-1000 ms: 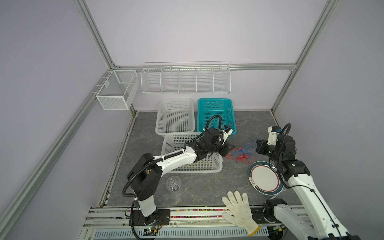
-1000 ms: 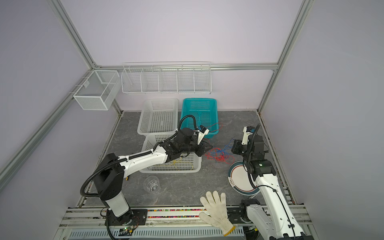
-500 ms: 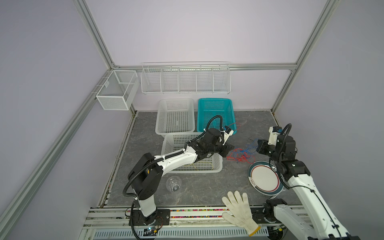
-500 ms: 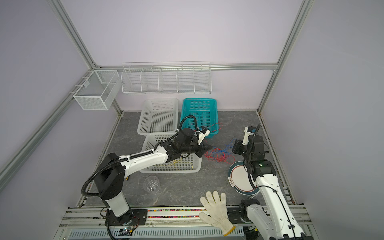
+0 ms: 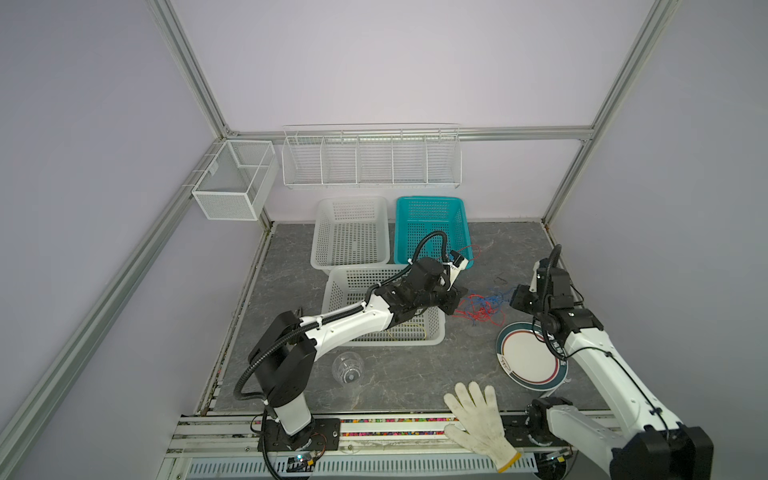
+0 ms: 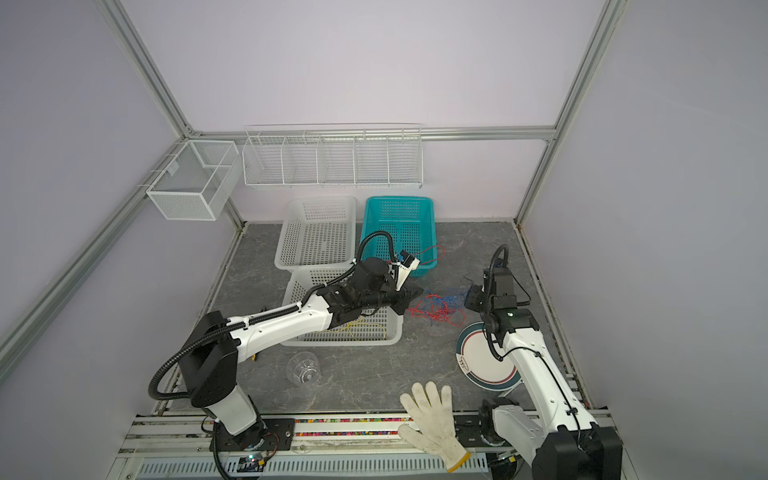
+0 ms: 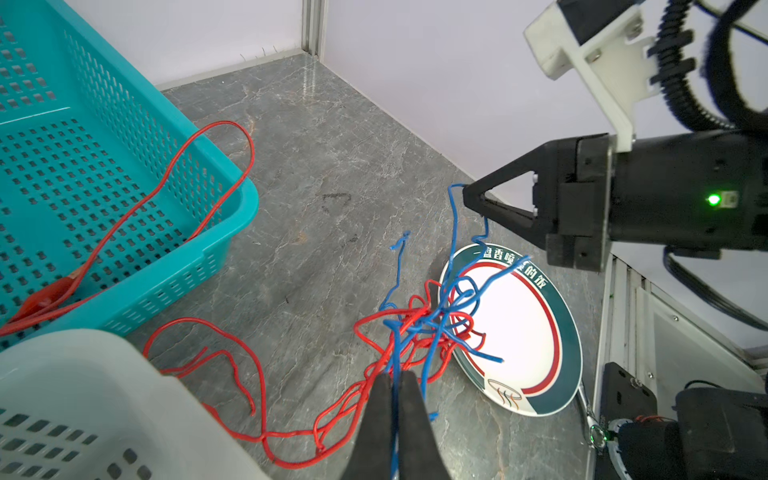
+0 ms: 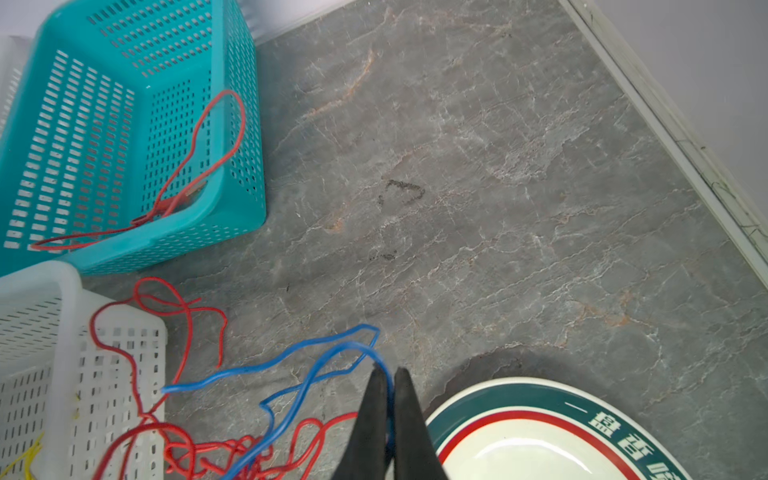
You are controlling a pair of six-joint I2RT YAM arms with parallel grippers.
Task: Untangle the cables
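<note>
Red+blue cables (image 7: 415, 328), 1 tangle; claws (image 7: 395, 380) (image 7: 468, 195) x2

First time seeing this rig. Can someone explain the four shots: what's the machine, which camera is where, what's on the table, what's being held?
Two small robot arms stand at the front of a grey table, each ending in a two-finger gripper. Both top views come from one camera head overhead, so they look nearly alike. The other two come from a camera on each arm's wrist, looking where that arm reaches. On the table lie a tangle of red and blue cables, a plate, a clear cup, a teal basket with a red cable partly inside, and two white baskets; a glove lies over the front edge. The left gripper is shut on a blue strand of the tangle, and the right gripper is shut on another blue stretch.
</note>
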